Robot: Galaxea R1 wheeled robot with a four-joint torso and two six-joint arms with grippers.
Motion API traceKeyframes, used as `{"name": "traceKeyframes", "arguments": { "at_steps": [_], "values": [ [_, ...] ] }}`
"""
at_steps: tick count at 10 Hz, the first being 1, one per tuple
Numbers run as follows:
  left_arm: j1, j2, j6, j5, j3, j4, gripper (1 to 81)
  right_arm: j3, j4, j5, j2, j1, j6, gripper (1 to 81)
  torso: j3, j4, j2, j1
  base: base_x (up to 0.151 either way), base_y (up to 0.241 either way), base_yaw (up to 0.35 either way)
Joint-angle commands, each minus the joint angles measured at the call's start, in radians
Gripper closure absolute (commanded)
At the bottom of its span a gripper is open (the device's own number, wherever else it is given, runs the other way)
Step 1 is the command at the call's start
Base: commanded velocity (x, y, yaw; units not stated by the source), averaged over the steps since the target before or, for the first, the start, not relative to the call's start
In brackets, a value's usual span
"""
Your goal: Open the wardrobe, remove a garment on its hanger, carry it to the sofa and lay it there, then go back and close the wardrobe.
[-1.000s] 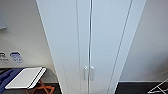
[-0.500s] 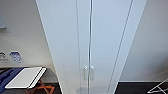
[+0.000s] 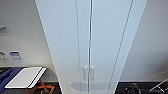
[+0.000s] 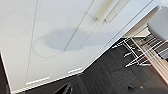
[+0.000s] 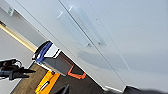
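No shift is seen against the two earlier head pictures: the tall white two-door wardrobe (image 3: 88,45) is framed dead ahead exactly as before, so the base is judged parked at it. Both doors are shut, with the paired white vertical handles (image 3: 89,72) untouched at the seam. End effector state cannot be told for either arm; opening is not yet begun.

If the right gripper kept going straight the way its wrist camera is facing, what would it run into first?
Most likely the wardrobe: its closed doors lie ahead, with the two handles at the centre seam. Depth is unclear, so I can't tell whether a handle or the flat door comes first.
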Motion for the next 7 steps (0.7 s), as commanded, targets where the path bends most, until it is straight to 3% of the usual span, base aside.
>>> {"name": "traceKeyframes", "arguments": {
  "at_steps": [1, 7],
  "values": [
    [-0.199, 0.026, -0.026, 0.114, -0.015, -0.041, 1.0, 0.031, 0.006, -0.053, 0.024, 0.217, 0.081, 1.0, 0.000, 0.000, 0.000, 0.000, 0.000, 0.000, 0.000],
    [-0.362, 0.197, -0.092, 0.197, -0.145, -0.044, 1.0, -0.118, 0.006, -0.099, 0.202, 0.304, 0.121, 1.0, -0.002, 0.000, 0.002, 0.001, 0.000, 0.000, 0.000]
  ]
}}
